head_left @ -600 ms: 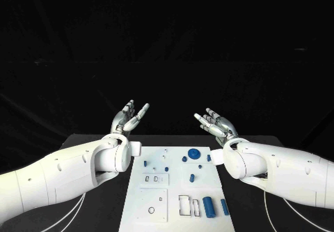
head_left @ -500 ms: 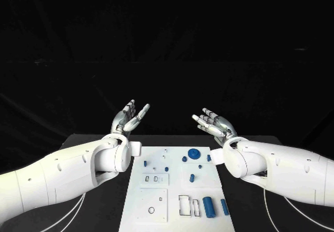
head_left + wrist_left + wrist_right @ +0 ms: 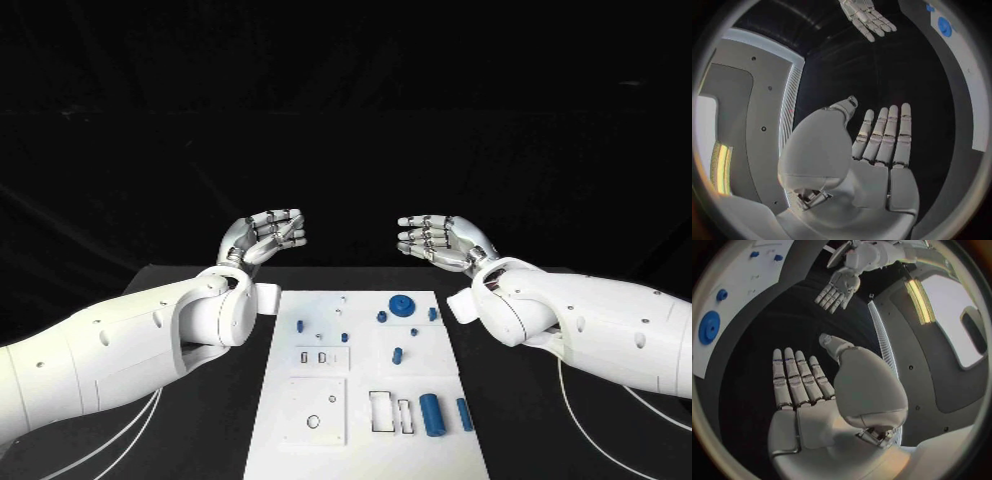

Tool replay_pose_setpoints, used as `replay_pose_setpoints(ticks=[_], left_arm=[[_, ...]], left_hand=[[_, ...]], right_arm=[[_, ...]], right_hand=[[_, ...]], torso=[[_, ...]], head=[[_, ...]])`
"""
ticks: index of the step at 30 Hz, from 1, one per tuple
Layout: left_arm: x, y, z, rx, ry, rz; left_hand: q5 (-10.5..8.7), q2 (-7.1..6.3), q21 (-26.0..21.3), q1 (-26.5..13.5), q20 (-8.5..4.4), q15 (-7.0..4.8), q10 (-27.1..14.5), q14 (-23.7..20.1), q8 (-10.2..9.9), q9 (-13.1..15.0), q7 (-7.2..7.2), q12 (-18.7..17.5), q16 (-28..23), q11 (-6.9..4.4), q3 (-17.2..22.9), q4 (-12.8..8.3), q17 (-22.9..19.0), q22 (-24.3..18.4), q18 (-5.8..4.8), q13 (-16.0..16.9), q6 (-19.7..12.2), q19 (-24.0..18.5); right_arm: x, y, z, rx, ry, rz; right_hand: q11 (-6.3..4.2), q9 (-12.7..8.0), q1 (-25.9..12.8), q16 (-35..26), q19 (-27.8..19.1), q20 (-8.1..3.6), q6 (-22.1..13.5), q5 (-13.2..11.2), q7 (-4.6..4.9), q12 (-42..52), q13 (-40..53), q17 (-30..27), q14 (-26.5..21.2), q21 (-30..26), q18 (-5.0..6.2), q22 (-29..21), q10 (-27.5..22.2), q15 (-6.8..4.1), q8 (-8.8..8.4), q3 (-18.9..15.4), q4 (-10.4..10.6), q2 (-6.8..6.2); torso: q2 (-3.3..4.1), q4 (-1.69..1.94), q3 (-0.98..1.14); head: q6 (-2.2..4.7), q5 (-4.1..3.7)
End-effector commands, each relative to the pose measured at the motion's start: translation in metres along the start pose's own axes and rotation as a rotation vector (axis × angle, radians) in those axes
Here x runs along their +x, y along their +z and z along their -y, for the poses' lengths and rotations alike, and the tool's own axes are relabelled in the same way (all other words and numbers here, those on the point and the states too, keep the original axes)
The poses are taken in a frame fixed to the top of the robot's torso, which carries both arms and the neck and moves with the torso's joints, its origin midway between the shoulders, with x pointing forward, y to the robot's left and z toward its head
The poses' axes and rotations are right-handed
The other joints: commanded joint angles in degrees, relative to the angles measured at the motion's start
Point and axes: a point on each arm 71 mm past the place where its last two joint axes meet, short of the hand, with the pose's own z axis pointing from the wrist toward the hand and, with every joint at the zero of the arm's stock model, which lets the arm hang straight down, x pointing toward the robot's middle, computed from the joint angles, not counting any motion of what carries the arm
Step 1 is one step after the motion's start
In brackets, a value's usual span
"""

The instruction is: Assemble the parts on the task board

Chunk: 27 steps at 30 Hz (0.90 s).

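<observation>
Both hands hang empty with fingers close together, left hand (image 3: 264, 236) and right hand (image 3: 440, 240) mid-frame above the task board (image 3: 364, 420) at lower centre, parts (image 3: 431, 414) untouched; assembly looks unstarted, and next a hand must descend.

We hold both arms raised, reaching forward side by side. Our left hand (image 3: 264, 236) and right hand (image 3: 441, 240) face each other, well apart, fingers (image 3: 891, 131) extended close together, gripping nothing.
</observation>
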Motion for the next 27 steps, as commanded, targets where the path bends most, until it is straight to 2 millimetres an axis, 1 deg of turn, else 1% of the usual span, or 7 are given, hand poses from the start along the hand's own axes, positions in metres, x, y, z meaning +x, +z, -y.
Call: replay_pose_setpoints(ticks=[1,6,11,12,18,23,27], left_arm=[[0.006,0.000,0.004,0.016,0.010,-0.102],[0.008,-0.003,0.009,0.018,0.026,-0.154],[0.007,-0.008,0.017,0.020,0.030,-0.197],[0.007,-0.011,0.020,0.022,0.028,-0.210],[0.010,-0.022,0.035,0.038,-0.003,-0.283],[0.014,-0.030,0.048,0.053,-0.021,-0.327],[0.017,-0.034,0.056,0.062,-0.029,-0.347]], left_hand=[[0.09,-0.49,1.29,0.80,-0.85,-1.31,4.52,4.11,0.94,0.31,3.45,0.14,1.28,-1.31,1.96,-0.82,0.81,0.20,0.86,0.02,3.23,3.12],[0.10,-1.69,2.52,0.67,-2.19,-2.67,9.35,7.92,1.43,0.30,2.36,-0.54,2.11,-2.64,4.99,-1.43,1.87,0.32,0.79,-0.14,6.27,5.98],[0.09,-2.79,2.87,0.33,-2.61,-3.02,11.01,9.05,1.22,0.15,2.14,-1.71,2.05,-2.93,6.62,-1.91,2.46,0.27,0.73,-0.19,7.04,6.75],[0.08,-2.90,2.90,0.28,-2.63,-3.04,11.16,9.13,1.21,0.14,2.12,-1.82,2.03,-2.95,6.76,-1.96,2.52,0.26,0.73,-0.19,7.12,6.80],[0.09,-3.20,2.93,0.18,-2.69,-3.09,11.48,9.26,1.15,0.12,2.07,-2.14,1.96,-3.00,7.07,-2.13,2.65,0.22,0.71,-0.19,7.26,6.87],[0.08,-3.46,2.88,0.05,-2.69,-3.02,11.47,9.12,0.96,0.04,2.16,-2.59,1.74,-2.92,7.34,-2.27,2.72,0.16,0.67,-0.23,7.14,6.81],[0.07,-3.83,2.77,-0.43,-2.62,-2.89,11.46,8.92,0.74,-0.05,2.31,-3.09,1.46,-2.77,7.41,-2.23,2.80,0.04,0.62,-0.23,6.99,6.67]], right_arm=[[0.001,0.002,-0.005,-0.046,-0.231,-0.093],[-0.001,0.003,-0.009,-0.050,-0.384,-0.161],[0.001,0.003,-0.012,-0.038,-0.570,-0.251],[0.002,0.003,-0.013,-0.029,-0.624,-0.275],[0.006,0.002,-0.019,-0.022,-0.842,-0.328],[0.011,0.002,-0.026,-0.032,-0.984,-0.338],[0.015,0.002,-0.031,-0.045,-1.032,-0.334]], right_hand=[[-2.36,1.59,-0.69,2.59,9.09,-1.12,12.64,0.17,4.12,-0.22,0.22,0.97,12.34,3.86,2.45,0.96,13.04,-2.79,2.89,6.32,-3.23,-2.96],[-3.95,1.99,-1.90,3.72,12.10,-2.66,15.84,0.04,2.67,-0.76,0.31,1.70,16.98,5.63,2.46,1.50,17.95,-4.46,3.72,7.75,-3.34,-4.35],[-5.16,2.61,-2.57,4.80,14.66,-3.95,17.83,-0.08,1.56,-1.34,0.43,3.05,20.57,7.54,2.45,2.30,21.68,-5.79,4.38,7.63,-3.43,-5.81],[-5.52,2.84,-2.63,5.51,16.43,-4.67,18.16,-0.09,1.33,-1.78,0.42,3.82,22.38,8.98,2.38,3.01,22.57,-6.44,4.42,7.28,-3.47,-6.25],[-6.61,3.88,-3.39,7.39,19.32,-6.08,19.71,-0.08,0.18,-2.37,0.64,6.39,26.37,11.40,2.38,4.31,25.31,-7.86,4.94,5.61,-2.85,-7.92],[-8.05,5.01,-3.18,15.83,26.61,-9.21,20.56,-0.03,-0.93,-2.92,0.94,13.30,36.90,18.16,2.36,8.16,26.84,-10.73,4.67,3.60,-1.93,-9.11],[-8.40,5.66,-2.73,24.90,28.56,-10.25,20.69,0.10,-1.17,-2.87,1.07,20.18,39.53,23.50,2.13,11.96,26.59,-11.23,3.84,3.03,-0.99,-9.46]], torso=[[0.69,0.19,0.12],[1.54,0.37,0.14],[2.92,0.61,0.17],[3.46,0.72,0.13],[5.50,1.06,-0.15],[7.28,1.44,-0.37],[8.23,1.69,-0.49]], head=[[-0.12,-0.17],[-0.14,-0.47],[-0.21,-0.90],[-0.16,-1.11],[0.19,-1.72],[0.54,-2.24],[0.52,-2.45]])
